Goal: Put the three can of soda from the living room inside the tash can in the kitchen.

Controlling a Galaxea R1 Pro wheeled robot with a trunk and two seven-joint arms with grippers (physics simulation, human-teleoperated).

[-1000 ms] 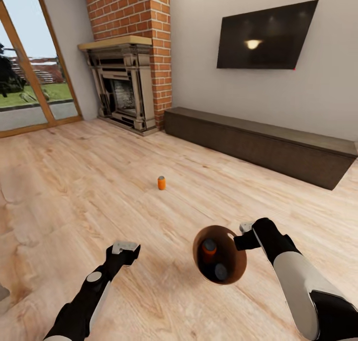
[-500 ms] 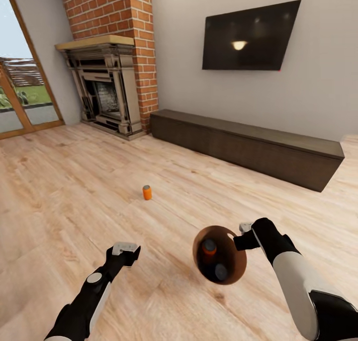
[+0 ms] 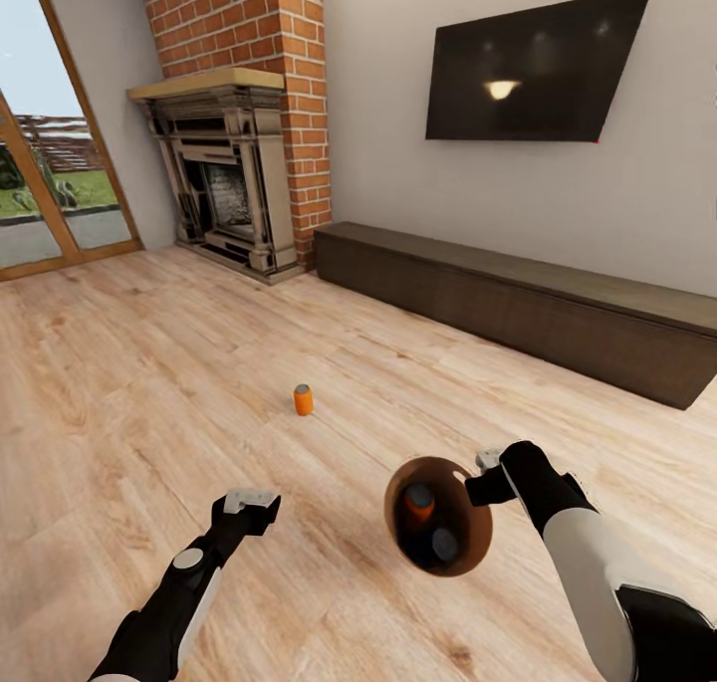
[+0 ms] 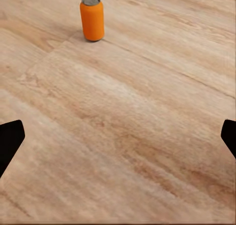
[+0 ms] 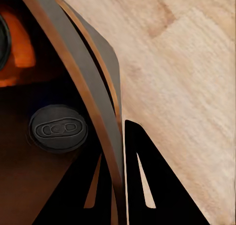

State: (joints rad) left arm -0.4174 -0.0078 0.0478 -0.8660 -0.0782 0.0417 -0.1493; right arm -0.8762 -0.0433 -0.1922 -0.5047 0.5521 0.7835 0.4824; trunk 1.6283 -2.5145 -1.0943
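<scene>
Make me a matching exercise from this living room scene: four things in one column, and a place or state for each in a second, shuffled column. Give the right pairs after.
Things:
1. small orange soda can with a grey metal top
2. round brown trash bin with a dark inner wall
3. left gripper
4. flat black wall TV

Places or states:
A. open, empty, above bare floor
B. mounted above the long dark low cabinet
C. gripped at the rim by the right gripper, cans inside
D. upright alone on the light wood plank floor

Pairs: 1-D, 2-C, 3-A, 4-B
</scene>
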